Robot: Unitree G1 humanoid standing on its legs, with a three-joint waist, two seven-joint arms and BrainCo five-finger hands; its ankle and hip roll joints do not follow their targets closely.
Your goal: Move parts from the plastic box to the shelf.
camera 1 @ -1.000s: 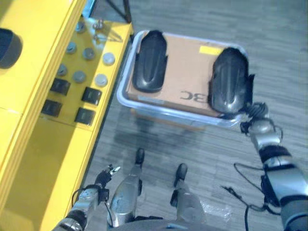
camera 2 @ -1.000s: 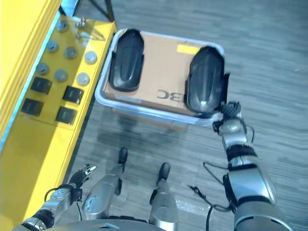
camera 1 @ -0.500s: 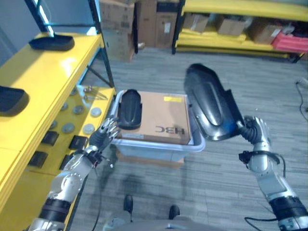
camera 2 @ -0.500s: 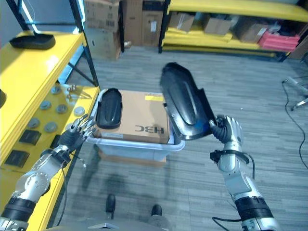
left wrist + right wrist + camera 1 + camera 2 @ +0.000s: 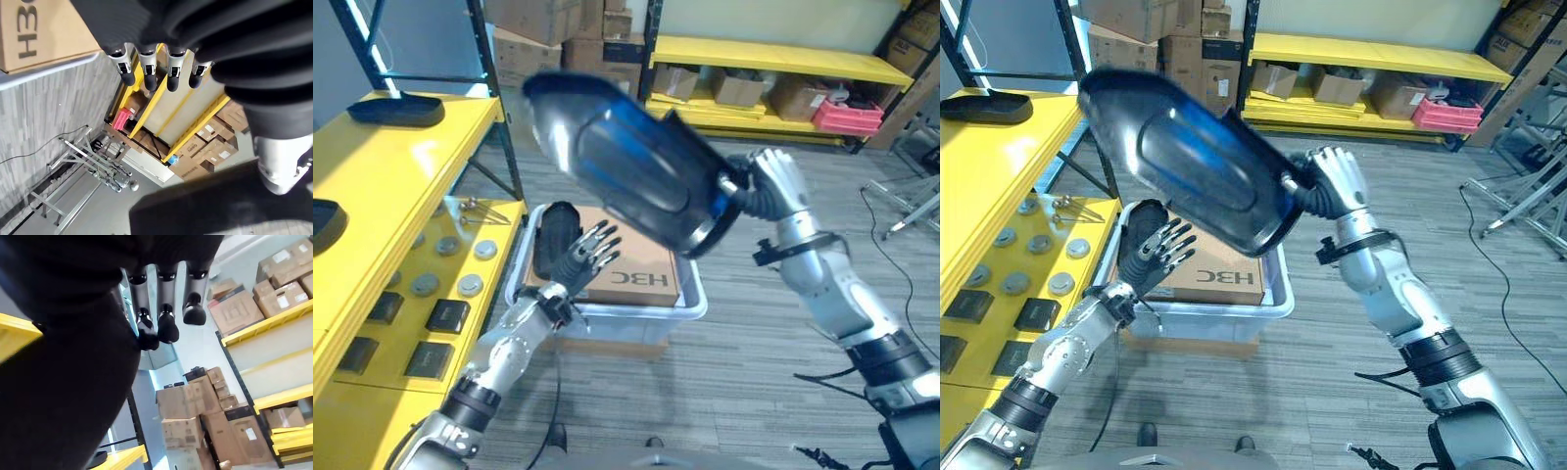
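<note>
One black part (image 5: pixel 626 171) gripped by right hand (image 5: pixel 773 186) fingers, left hand (image 5: pixel 587 253) fingers spread, seemingly empty.

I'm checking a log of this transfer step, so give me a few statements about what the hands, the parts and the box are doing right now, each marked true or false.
1. The right hand holds a large black part in the air. True.
2. The left hand grips the second black part. False: its fingers are spread and hold nothing.
3. A black part lies on the cardboard box inside the plastic box. True.
4. The yellow shelf bears no parts. False: black parts already rest on its top level.
</note>
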